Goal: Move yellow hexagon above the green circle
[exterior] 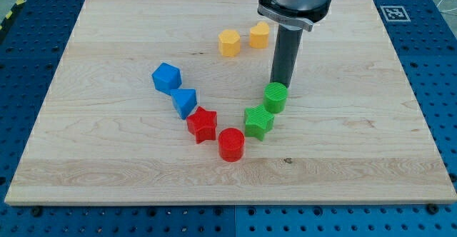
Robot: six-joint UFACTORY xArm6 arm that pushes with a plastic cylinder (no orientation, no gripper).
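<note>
The yellow hexagon [229, 43] lies near the view's top centre of the wooden board [107, 158]. A second yellow block, heart-like in shape [259, 35], sits just to its right. The green circle [275, 98] lies lower, right of centre. My tip [281, 84] stands right at the green circle's upper edge, touching or nearly touching it, below and to the right of the yellow hexagon.
A green star [258, 122] sits just below-left of the green circle. A red circle [230, 145] and a red star [202, 125] lie further left. A blue triangle [185, 102] and a blue cube [166, 77] lie at centre-left.
</note>
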